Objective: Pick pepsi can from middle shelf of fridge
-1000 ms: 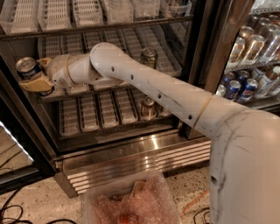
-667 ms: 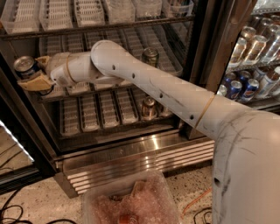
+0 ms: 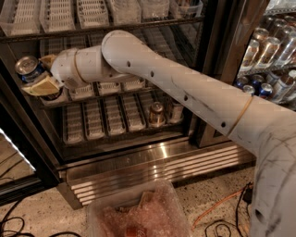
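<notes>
My gripper (image 3: pixel 37 74) is at the left end of the middle shelf (image 3: pixel 111 87), out by the front of the fridge (image 3: pixel 152 159). Its tan fingers (image 3: pixel 41 85) are shut on the pepsi can (image 3: pixel 28 69), a small blue can with a silver top, which it holds tilted in the air at the shelf's front left corner. My white arm reaches in from the right across the open fridge.
A brown-gold can (image 3: pixel 156 114) and another can (image 3: pixel 175 111) stand on the lower shelf. White empty lane trays (image 3: pixel 60 14) sit on the top shelf. A second cooler at right holds several cans (image 3: pixel 268 69). A plastic bin (image 3: pixel 138 213) and cables (image 3: pixel 217 217) lie on the floor.
The gripper with the can has drifted slightly up, away from the shelf; the arm has clearly moved too.
</notes>
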`<state>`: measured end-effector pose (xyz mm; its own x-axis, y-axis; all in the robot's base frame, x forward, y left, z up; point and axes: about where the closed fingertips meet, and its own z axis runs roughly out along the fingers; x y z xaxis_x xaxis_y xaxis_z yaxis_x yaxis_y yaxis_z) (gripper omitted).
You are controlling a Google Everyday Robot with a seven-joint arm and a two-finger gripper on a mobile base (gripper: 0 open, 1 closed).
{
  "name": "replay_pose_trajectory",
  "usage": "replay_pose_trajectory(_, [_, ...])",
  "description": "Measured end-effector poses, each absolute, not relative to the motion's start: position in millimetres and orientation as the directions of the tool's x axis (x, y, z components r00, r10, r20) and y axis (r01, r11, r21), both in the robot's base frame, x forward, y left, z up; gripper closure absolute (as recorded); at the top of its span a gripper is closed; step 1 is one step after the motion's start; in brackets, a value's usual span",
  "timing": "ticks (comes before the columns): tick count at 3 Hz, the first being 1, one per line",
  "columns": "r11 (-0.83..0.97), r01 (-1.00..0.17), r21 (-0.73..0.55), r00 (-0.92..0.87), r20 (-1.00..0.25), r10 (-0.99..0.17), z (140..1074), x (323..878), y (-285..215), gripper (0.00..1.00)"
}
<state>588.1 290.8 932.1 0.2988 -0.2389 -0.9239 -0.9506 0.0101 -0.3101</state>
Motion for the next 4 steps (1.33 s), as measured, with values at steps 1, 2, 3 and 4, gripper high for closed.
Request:
replay_pose_trajectory(1, [0.005,-0.952,-0.306,0.291,-0.911,-0.292,932,578,274,1.0])
replay_pose_trajectory(2, [0.018,-0.954,-0.299,0.277,-0.904,-0.326,929,575,262,1.0])
replay_pose_trajectory(3, [0.033,-0.957,-0.288,0.259,-0.901,-0.348,926,576,251,1.0])
replay_pose_trajectory(4, [0.041,-0.959,-0.28,0.247,-0.9,-0.36,924,575,244,1.0])
